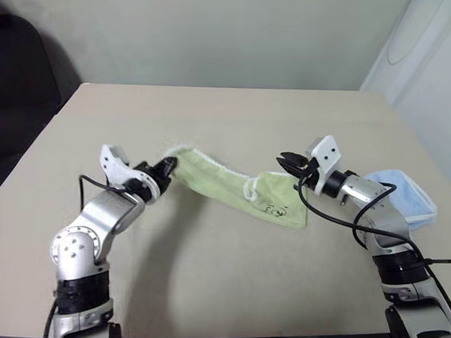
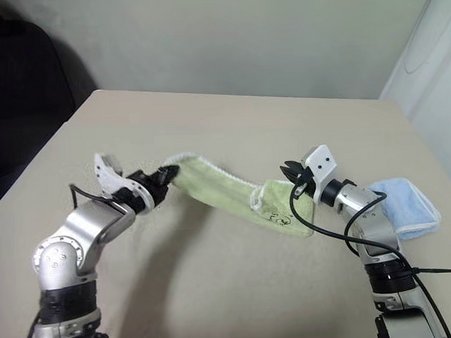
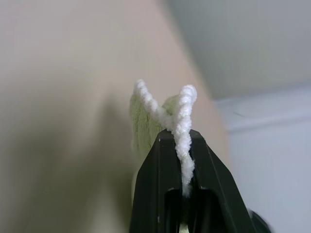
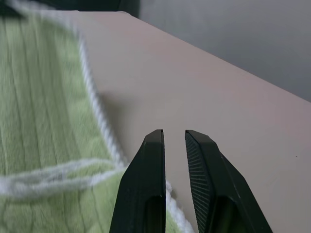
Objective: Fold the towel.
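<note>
Green terry towel (image 1: pixel 233 187) hangs as a narrow band from the left gripper, its right part lying on the beige table (image 1: pixel 231 117). Its left end is raised; the band sags toward the right, where the lower corner with the small printed logo (image 1: pixel 277 209) lies on the table surface. White stitched edging runs along the far side of the band.

Left gripper (image 1: pixel 166 168) is clamped on the towel's left corner. In the left wrist view the two black fingers (image 3: pixel 155 179) are pinched tight on the white edging (image 3: pixel 183 141), which loops out past the fingertips, green pile visible behind it.

Right gripper (image 1: pixel 288 164) sits at the towel's right end, just above the folded upper edge. In the right wrist view its fingers (image 4: pixel 148 179) stand at a narrow gap, with the towel's edging passing beside and under them; no cloth is pinched between them.

Light blue cloth (image 1: pixel 404 196) lies folded on the table at the right, behind the right arm and apart from the towel.
</note>
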Robot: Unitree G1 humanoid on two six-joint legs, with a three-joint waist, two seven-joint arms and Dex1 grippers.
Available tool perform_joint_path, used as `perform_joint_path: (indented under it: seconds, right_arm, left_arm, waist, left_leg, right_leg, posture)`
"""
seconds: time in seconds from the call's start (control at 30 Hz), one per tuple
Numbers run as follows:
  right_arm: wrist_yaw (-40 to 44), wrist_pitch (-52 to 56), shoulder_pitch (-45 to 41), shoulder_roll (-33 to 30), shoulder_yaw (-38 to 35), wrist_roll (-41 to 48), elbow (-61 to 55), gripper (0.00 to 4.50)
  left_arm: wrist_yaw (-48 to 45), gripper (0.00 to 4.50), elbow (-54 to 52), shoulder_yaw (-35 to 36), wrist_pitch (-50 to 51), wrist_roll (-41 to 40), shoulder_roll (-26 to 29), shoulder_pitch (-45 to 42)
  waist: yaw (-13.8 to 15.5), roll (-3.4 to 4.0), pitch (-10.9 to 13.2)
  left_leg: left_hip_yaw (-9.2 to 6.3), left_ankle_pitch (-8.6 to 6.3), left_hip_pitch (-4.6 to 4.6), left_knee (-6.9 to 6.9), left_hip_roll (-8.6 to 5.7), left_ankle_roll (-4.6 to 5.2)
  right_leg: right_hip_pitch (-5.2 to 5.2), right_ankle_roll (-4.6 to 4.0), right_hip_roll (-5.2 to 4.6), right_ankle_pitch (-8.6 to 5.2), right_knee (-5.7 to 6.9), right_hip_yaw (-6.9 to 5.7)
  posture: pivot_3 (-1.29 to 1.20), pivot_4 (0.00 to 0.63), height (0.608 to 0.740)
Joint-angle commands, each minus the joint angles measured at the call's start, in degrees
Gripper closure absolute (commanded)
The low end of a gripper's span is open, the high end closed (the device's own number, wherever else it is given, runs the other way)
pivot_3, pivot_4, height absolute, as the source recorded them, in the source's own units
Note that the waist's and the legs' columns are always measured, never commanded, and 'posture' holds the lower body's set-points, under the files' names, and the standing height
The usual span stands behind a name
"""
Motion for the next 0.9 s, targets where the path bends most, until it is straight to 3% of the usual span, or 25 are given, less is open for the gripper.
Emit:
perform_joint_path:
  seconds: [0.03,0.2,0.37,0.63,0.77,0.9]
  right_arm:
    - [-0.38,-0.91,-1.42,-0.27,-1.8,0.3,-1.69,3.76]
    - [-1.7,-0.14,-1.21,-0.66,-4.35,1.08,-1.29,3.76]
    - [-3.5,0.14,-0.01,-1.58,-7.47,0.6,-1.34,3.76]
    - [-8.23,0.49,4.35,-1.57,-11.47,0.22,-4.83,3.76]
    - [-10.47,1.05,6.86,-1.4,-12.75,0.28,-7.35,3.76]
    - [-11.34,1.85,8.43,-1.68,-13.62,0.62,-9.36,3.76]
  left_arm:
    - [-9.12,4.45,-3.34,-1.65,3.75,3.88,3.4,-3.17]
    - [-19.38,4.45,-2.79,-9.87,8.85,13.01,4.91,-9.76]
    - [-28.38,4.45,0.58,-19.38,13.51,22.31,1.72,-17.8]
    - [-45.11,4.45,11.75,-34.62,17.86,39.74,-9.83,-32.03]
    - [-50.38,4.45,17.99,-40.13,18.16,48.22,-15.76,-34.77]
    - [-55.63,4.45,20.52,-46.53,17.04,57.35,-17.73,-34.94]
  waist:
    - [0.01,0.0,0.01]
    - [0.15,-0.01,0.01]
    - [0.21,-0.03,0.0]
    - [0.46,-0.04,0.01]
    - [0.46,-0.03,0.01]
    - [0.37,-0.03,0.02]
  left_leg:
    - [0.0,0.0,0.0,0.0,0.0,0.0]
    - [-0.12,0.0,-0.07,0.01,0.03,0.0]
    - [-0.15,0.05,-0.46,0.15,-0.05,0.03]
    - [-0.13,0.16,-0.58,0.15,-0.14,0.19]
    - [-0.05,0.53,-0.56,0.16,-0.14,0.83]
    - [0.01,0.52,-0.56,0.15,-0.11,0.96]
  right_leg:
    - [0.0,0.0,0.01,0.0,-0.02,0.0]
    - [-0.01,0.0,-0.12,0.0,-0.05,0.07]
    - [-0.21,-0.06,-0.52,0.04,-0.08,0.08]
    - [-0.18,0.05,-0.93,0.04,-0.09,0.1]
    - [-0.08,0.49,-1.02,0.04,-0.12,0.12]
    - [-0.08,0.81,-1.05,0.05,-0.15,0.15]
  posture:
    - [0.0,0.15,0.74]
    - [0.0,0.15,0.74]
    - [0.0,0.15,0.74]
    - [0.0,0.15,0.74]
    - [0.0,0.15,0.74]
    - [0.0,0.15,0.74]
